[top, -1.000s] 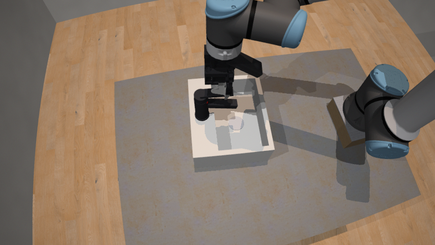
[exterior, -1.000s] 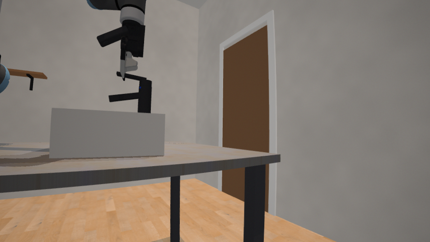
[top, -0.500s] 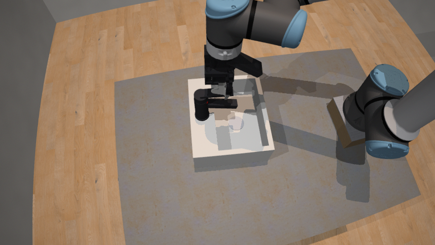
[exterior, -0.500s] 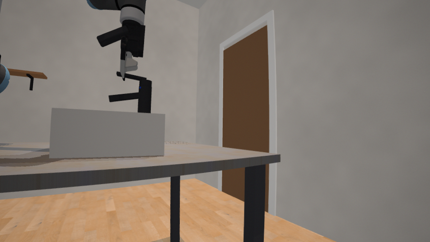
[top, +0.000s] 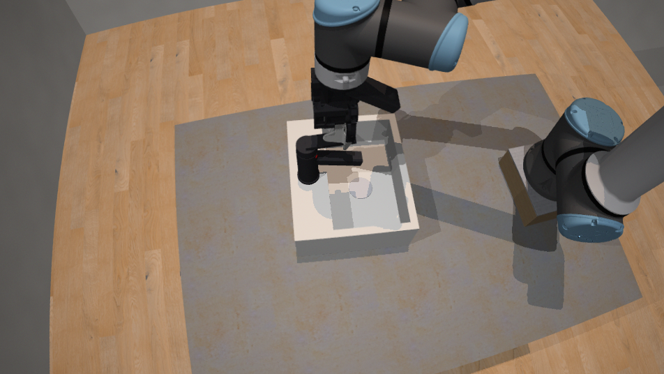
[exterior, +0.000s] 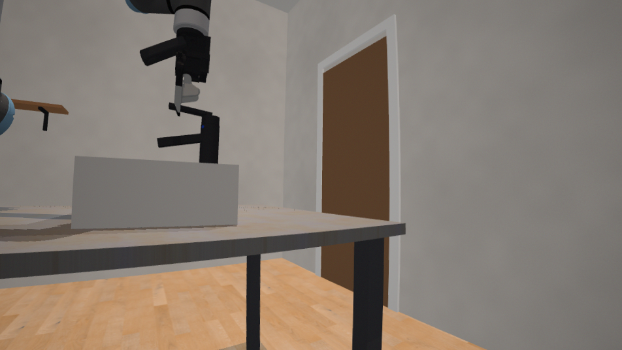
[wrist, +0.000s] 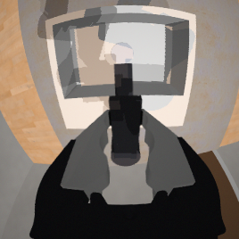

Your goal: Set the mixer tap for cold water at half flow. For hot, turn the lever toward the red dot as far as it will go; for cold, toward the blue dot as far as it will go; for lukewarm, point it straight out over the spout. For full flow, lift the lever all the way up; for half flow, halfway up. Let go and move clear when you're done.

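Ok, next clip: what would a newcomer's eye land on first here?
Most likely the black mixer tap standing at the rim of the white basin on the grey table, its lever raised above the spout. Right after it, the arm's hand reaching down from above, shut on the lever's tip. In the exterior view the brown door also catches the eye.
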You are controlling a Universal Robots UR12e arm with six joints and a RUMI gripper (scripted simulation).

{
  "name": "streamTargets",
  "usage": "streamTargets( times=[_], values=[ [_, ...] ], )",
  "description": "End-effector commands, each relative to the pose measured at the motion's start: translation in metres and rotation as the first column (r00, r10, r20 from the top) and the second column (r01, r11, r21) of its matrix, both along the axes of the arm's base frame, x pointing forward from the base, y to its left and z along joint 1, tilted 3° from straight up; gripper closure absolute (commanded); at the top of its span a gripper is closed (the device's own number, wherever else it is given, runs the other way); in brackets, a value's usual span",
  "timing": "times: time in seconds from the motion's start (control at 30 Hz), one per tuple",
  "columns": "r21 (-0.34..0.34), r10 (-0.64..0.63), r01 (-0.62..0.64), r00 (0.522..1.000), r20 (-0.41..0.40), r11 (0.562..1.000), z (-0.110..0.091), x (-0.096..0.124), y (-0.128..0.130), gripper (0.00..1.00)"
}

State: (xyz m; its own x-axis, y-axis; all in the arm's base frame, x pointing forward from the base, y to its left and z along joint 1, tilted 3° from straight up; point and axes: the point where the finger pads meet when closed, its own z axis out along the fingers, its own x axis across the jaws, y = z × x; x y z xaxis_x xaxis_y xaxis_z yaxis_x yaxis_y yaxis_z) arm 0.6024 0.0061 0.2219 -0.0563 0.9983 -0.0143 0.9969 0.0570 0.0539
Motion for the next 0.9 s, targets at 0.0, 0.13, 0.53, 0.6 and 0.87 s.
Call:
streamTargets(
  times=[0.0, 0.13, 0.53, 0.6, 0.87],
  values=[
    [-0.004, 0.079, -0.079, 0.997, -0.001, 0.997, 0.0, 0.002, -0.008, 1.0],
    [-0.006, 0.128, -0.128, 0.992, -0.002, 0.992, 0.0, 0.003, -0.012, 1.0],
    [-0.018, 0.335, -0.335, 0.942, -0.005, 0.942, 0.001, 0.009, -0.029, 1.0],
    [-0.02, 0.373, -0.374, 0.928, -0.006, 0.927, 0.001, 0.01, -0.032, 1.0],
    [-0.025, 0.482, -0.482, 0.876, -0.01, 0.876, 0.002, 0.015, -0.041, 1.0]
  ],
)
